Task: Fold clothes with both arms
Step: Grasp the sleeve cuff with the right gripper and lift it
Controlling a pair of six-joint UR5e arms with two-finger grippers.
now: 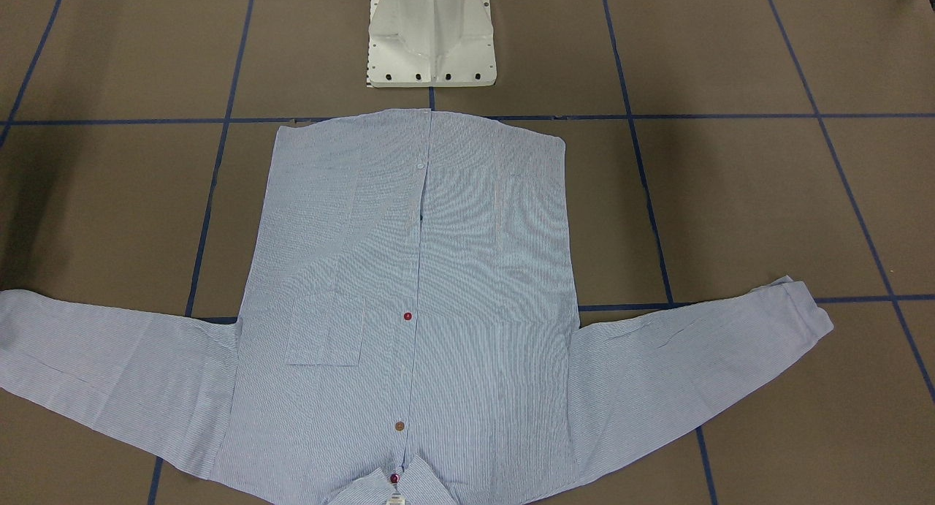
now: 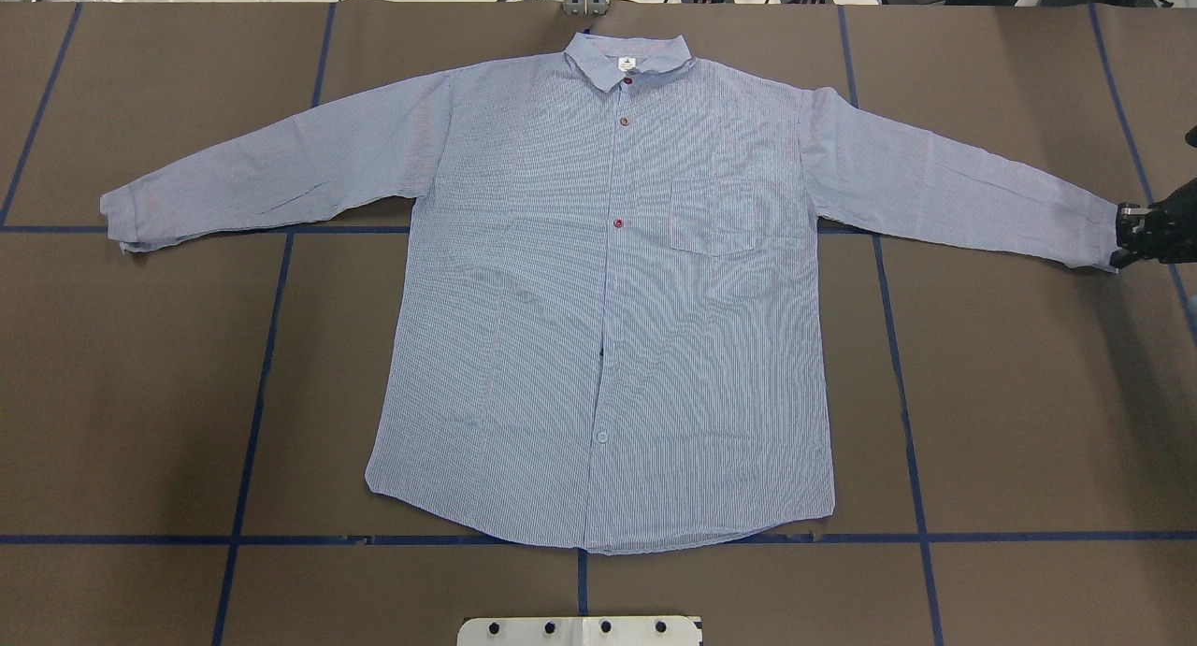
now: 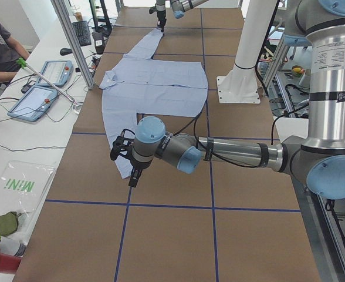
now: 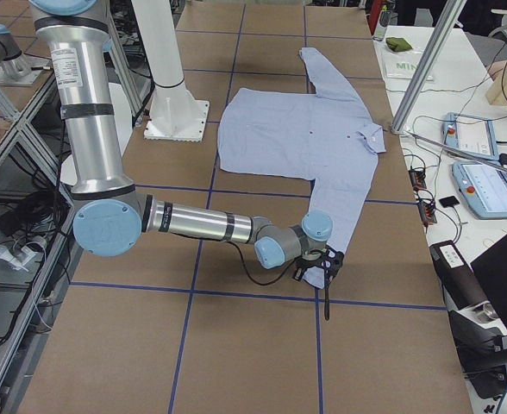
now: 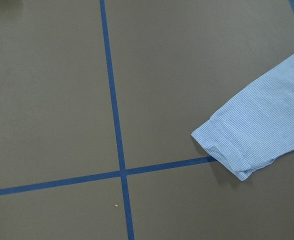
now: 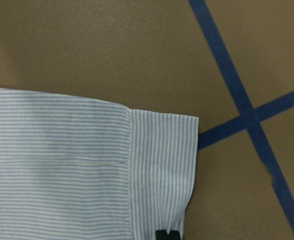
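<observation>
Light blue, finely striped shirt (image 2: 598, 300) laid flat and front-up on the brown table (image 2: 1029, 394), which is marked into squares by blue tape lines (image 2: 262, 366). The collar (image 2: 628, 55) is turned away from the white pedestal base (image 1: 431, 33), and the hem is nearest to it. The placket is closed with dark red buttons (image 2: 618, 222), and the chest pocket (image 2: 713, 218) is seen on the robot's right half. Both sleeves are spread outward.

The right gripper (image 2: 1132, 236) is placed at the end of the right cuff (image 6: 162, 165) and touches it. One black fingertip (image 6: 167, 235) is seen at the cuff's edge. The jaws are shut; whether cloth is held cannot be told.

The left gripper (image 3: 125, 167) is seen only from the side, over the end of the left cuff (image 5: 222, 145). Its jaw state cannot be told.
</observation>
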